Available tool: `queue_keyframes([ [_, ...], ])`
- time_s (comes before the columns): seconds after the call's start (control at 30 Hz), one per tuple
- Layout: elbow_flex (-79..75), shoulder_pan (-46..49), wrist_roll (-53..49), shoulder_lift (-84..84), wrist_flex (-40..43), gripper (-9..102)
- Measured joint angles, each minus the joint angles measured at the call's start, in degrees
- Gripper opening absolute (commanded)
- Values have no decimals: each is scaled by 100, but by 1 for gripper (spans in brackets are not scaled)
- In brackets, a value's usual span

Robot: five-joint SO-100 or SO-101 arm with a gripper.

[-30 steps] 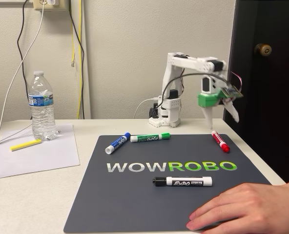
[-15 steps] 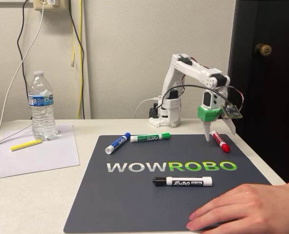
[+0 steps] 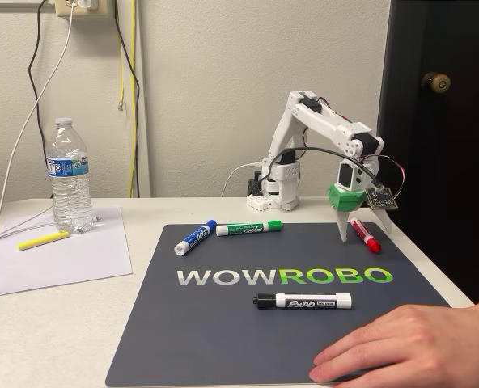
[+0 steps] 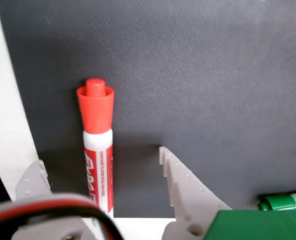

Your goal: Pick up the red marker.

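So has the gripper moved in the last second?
Yes. The gripper has come down toward the mat, its jaws now straddling the red marker.

Four markers lie on the mat: one red marker (image 3: 365,234), one blue-capped marker (image 3: 194,237), one green-capped marker (image 3: 249,229), one black-capped marker (image 3: 303,301).

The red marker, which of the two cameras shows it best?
The wrist view: the red marker appears large there, lying on the dark mat between the open fingers of the gripper, red end and label plain. The fixed view shows the marker small and far off, partly behind the gripper.
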Motion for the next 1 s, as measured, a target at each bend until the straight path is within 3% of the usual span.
queue_keyframes([
  [0.47,448,-167,448,149,-264,51],
  [0.73,949,-325,721,580,-343,43],
  [1.0,1099,-343,782,703,-519,41],
])
